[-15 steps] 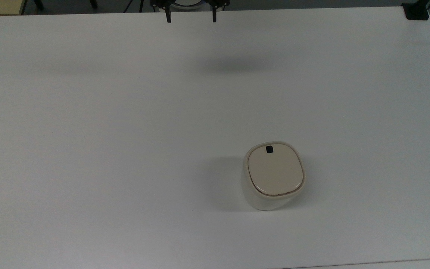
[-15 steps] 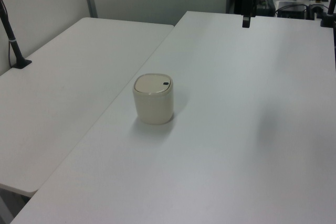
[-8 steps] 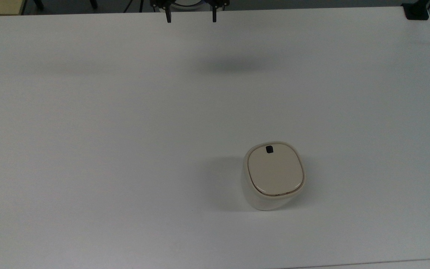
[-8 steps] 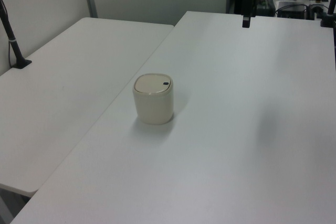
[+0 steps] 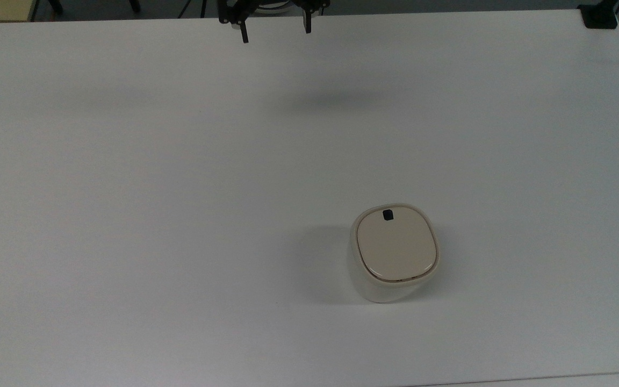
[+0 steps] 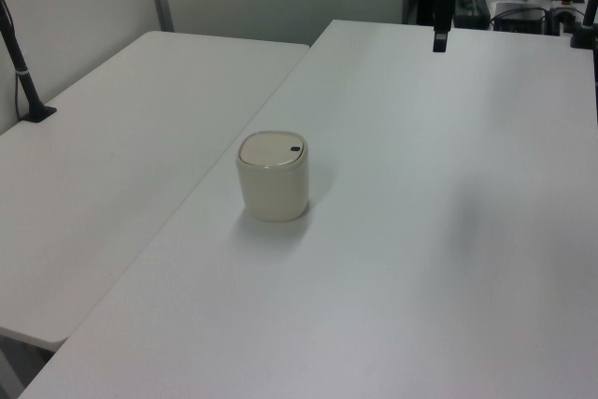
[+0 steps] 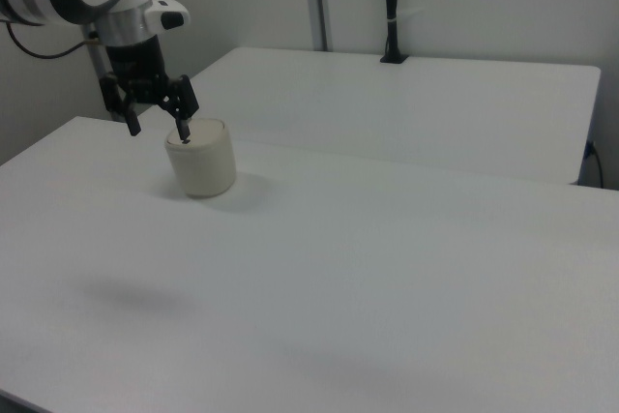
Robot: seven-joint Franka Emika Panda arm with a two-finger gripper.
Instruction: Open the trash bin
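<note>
The trash bin (image 5: 393, 252) stands on the white table (image 5: 127, 188), a cream-white rounded-square body with a beige lid lying flat and shut. A small black button (image 5: 388, 215) sits near the lid's far edge in the top view. The bin (image 6: 272, 176) also stands mid-table in the left view, and the bin (image 7: 201, 158) shows at the right view's left. My gripper (image 5: 275, 31) hangs open high over the table's far edge, well away from the bin, with nothing between its fingers. It shows as gripper (image 7: 158, 129) in the right view and one finger (image 6: 439, 41) in the left view.
A second white table (image 6: 112, 165) adjoins on the left view's left, with a black post clamped to it (image 6: 23, 72). A black clamp (image 5: 599, 16) sits at the top view's far right corner. Desks with equipment stand beyond the far edge.
The gripper has shifted slightly and turned a little, its left finger now reaching further into the top view. The bin has not moved.
</note>
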